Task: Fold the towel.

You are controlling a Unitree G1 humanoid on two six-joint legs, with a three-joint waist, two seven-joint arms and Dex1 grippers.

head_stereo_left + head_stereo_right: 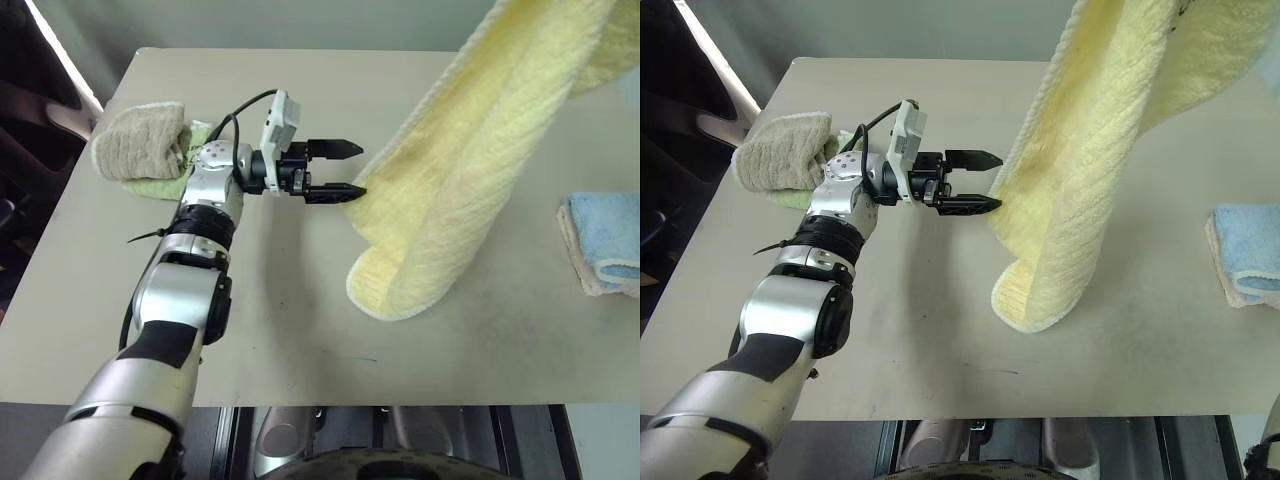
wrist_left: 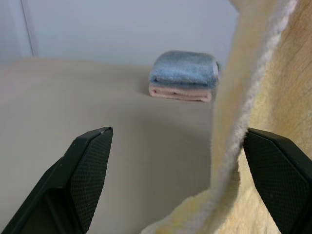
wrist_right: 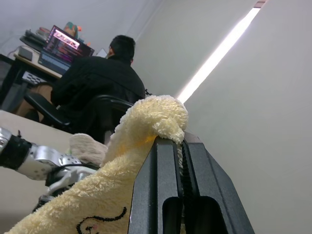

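Yellow towel (image 1: 1080,170) hung unfolded from the right gripper (image 3: 181,146), clamped on it; the left gripper (image 1: 978,182), fingers apart, had not grasped its edge.

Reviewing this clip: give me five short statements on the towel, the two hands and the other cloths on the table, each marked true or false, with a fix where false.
1. The right hand is shut on the pale yellow towel. True.
2. The left hand is shut on the towel's edge. False: it is open, with the towel's hanging edge between its fingers.
3. The yellow towel lies flat on the table. False: it hangs from above, only its lower end resting on the table.
4. A light blue folded towel lies on the robot's right side of the table. True.
5. The beige-brown towel sits on a pink cloth. False: it sits on a light green towel.
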